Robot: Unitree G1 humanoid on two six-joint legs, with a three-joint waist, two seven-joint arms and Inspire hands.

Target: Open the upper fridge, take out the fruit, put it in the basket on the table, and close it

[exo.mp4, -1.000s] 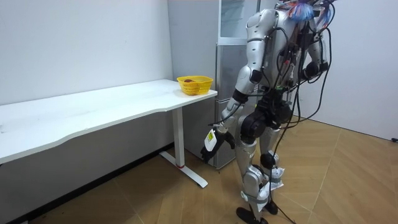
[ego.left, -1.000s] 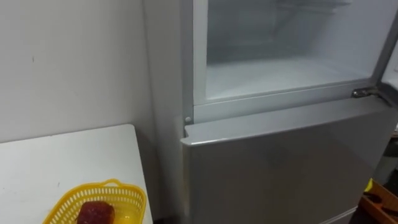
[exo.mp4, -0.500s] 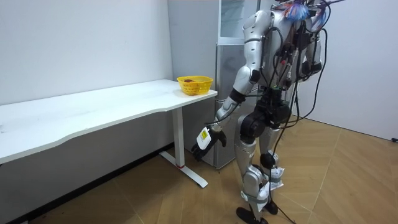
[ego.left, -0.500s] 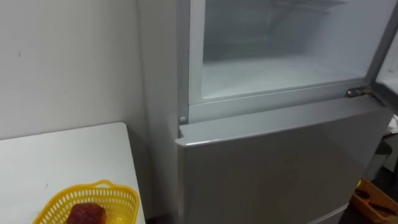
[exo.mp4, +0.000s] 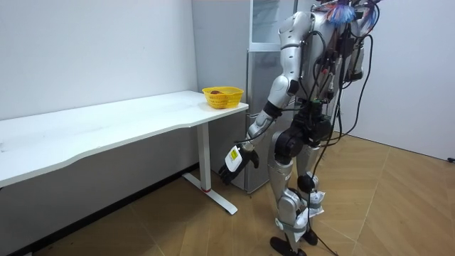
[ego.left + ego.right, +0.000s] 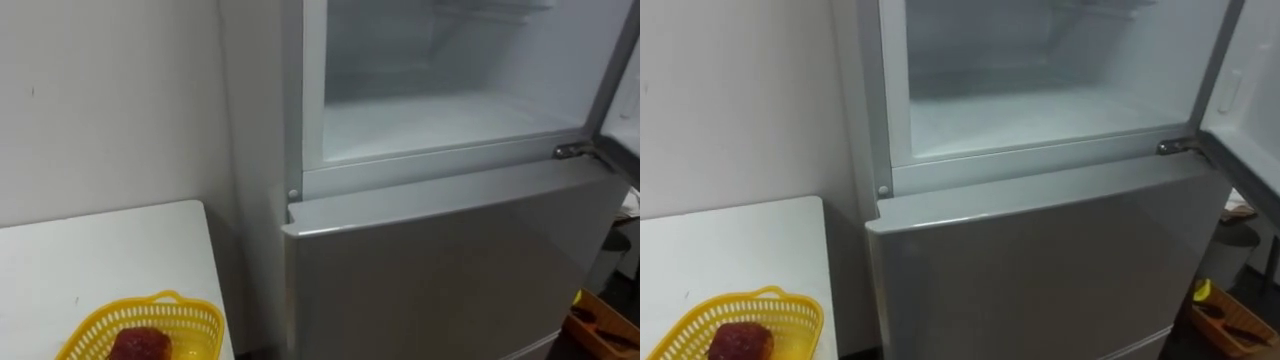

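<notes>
Moved: left hand [image 5: 237,158] swung slightly out from fridge [image 6: 440,260] front; hangs low, open and empty.
Upper compartment [image 6: 440,125]: door open.
Yellow basket [image 6: 205,325]: on table [image 6: 100,255] left of fridge, holds red item [image 6: 140,345].

Upper compartment [image 6: 440,125] stands open to reach, its door [image 6: 1248,90] swung rightward

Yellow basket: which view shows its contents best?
Right eye view: it looks down into the yellow basket, so the dark red item inside is plain, though the bottom edge crops both. Left eye view gives much the same. Room view shows the whole basket on the end of the white table by the fridge, contents barely readable.
</notes>
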